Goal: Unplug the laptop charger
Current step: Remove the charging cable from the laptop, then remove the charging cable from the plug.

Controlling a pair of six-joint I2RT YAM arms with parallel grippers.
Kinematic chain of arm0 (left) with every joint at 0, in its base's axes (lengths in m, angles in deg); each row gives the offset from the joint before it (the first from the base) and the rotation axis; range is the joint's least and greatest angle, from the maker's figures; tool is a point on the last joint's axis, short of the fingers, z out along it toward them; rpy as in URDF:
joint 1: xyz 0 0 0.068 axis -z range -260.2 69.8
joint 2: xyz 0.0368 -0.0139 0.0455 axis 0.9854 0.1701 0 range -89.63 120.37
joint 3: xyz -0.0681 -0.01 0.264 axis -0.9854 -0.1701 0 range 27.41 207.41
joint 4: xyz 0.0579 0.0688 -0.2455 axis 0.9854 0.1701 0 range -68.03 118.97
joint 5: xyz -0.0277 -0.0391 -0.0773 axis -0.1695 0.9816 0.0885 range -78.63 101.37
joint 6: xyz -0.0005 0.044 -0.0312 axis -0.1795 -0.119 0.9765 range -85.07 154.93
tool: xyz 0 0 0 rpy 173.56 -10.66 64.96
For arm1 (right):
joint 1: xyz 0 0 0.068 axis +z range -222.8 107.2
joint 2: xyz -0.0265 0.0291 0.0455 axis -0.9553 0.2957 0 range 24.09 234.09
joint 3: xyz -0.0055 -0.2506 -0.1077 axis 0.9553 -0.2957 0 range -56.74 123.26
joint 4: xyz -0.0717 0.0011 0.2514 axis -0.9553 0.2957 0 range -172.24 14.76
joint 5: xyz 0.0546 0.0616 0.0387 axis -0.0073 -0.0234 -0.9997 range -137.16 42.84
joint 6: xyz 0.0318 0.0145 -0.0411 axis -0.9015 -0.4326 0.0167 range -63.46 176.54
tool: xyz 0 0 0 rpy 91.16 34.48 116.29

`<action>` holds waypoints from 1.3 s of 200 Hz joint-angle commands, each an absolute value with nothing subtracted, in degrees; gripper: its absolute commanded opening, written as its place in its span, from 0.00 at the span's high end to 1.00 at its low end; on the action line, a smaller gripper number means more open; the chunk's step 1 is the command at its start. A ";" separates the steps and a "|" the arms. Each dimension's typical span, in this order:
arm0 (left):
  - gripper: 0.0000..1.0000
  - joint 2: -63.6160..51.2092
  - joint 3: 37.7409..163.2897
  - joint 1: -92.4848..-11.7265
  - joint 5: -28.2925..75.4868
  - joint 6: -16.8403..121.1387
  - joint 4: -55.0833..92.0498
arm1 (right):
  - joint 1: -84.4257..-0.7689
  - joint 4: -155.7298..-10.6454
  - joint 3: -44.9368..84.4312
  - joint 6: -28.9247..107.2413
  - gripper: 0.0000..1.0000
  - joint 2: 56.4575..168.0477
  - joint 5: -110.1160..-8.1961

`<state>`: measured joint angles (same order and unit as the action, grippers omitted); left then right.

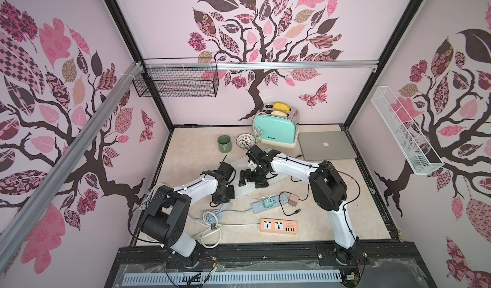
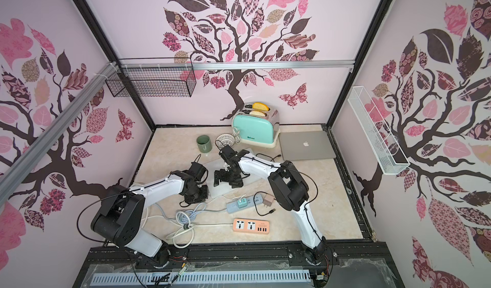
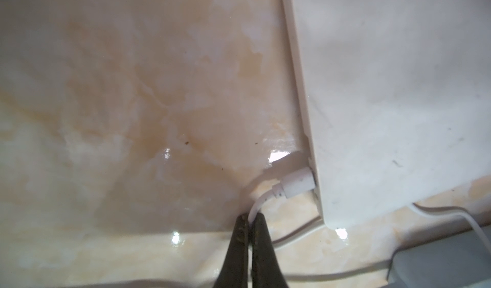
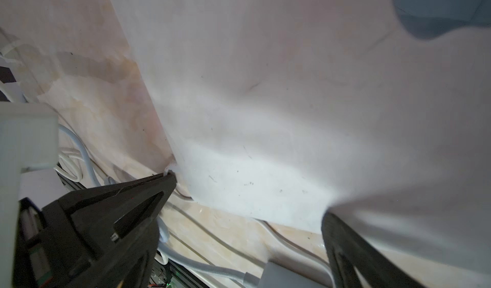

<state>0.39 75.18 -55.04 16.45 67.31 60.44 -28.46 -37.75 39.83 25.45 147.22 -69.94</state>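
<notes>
Marble-look table (image 1: 191, 151), with both arms reaching in to its middle. A silver laptop (image 1: 328, 144) sits closed at the back right with a mint toaster (image 1: 275, 130) beside it; neither is my concern.

My target is the white laptop (image 3: 398, 100), lying flat mid-table under both wrists. In both top views I only get slivers of it past the arms.

A grey power strip (image 1: 271, 203) lies near it on the rig side, and a peach power strip (image 1: 278, 226) lies closer to the rig base. Loose leads are coiled to their left.

Right gripper (image 1: 252, 185) is poised over the white lid, jaws spread wide with nothing in them. I can't tell whether it bears on the lid.

Left gripper (image 3: 250, 216) is at the laptop's side edge, jaws pinched together on the white charger cable (image 3: 263, 199), just back from the plug.

The charger connector (image 3: 297, 181) is seated in the port on that edge, near the laptop's corner. Not yet out.
</notes>
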 commanded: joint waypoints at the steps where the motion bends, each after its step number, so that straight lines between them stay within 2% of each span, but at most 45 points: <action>1: 1.00 -0.46 73.73 -54.63 15.26 67.69 63.61 | -27.97 -37.85 37.38 24.81 0.02 148.28 -69.74; 99: 1.00 -6.31 70.98 -55.46 14.80 68.46 66.02 | -28.02 -38.47 37.05 24.53 0.02 148.16 -69.10; 135: 0.71 -8.16 75.09 -56.47 15.22 66.08 68.77 | -28.04 -34.38 41.05 27.41 0.02 145.36 -66.06; 164: 0.57 -12.33 79.14 -56.56 18.18 64.27 70.65 | -28.24 -29.74 44.42 30.48 0.02 140.27 -63.07; 198: 0.47 -18.47 78.96 -56.17 27.89 63.05 69.71 | -29.18 -23.79 42.91 32.27 0.02 131.50 -59.92; 249: 0.45 -23.78 75.75 -52.88 37.48 65.77 64.22 | -29.56 -18.36 27.61 30.81 0.01 113.39 -56.77; 260: 0.25 -24.35 76.02 -51.50 38.07 65.70 62.79 | -29.84 -17.88 22.29 29.82 0.01 109.27 -56.90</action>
